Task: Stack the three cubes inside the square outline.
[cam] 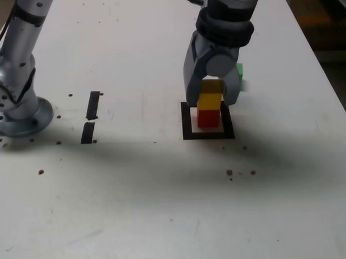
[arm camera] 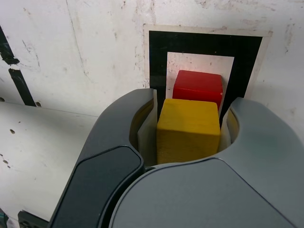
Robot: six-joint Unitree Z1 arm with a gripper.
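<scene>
One yellow block (arm camera: 186, 135) sits clamped in the tool (arm camera: 194, 99), closed to its width. Square it over the red block (arm camera: 198, 84), then release gently

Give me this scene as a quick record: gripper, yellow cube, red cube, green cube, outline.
gripper: shut on the yellow cube, around its sides
yellow cube: between the fingers, above the red cube; full contact below cannot be told
red cube: inside the square outline
green cube: outside the outline, partly hidden behind the gripper
square outline: black frame, white interior
</scene>
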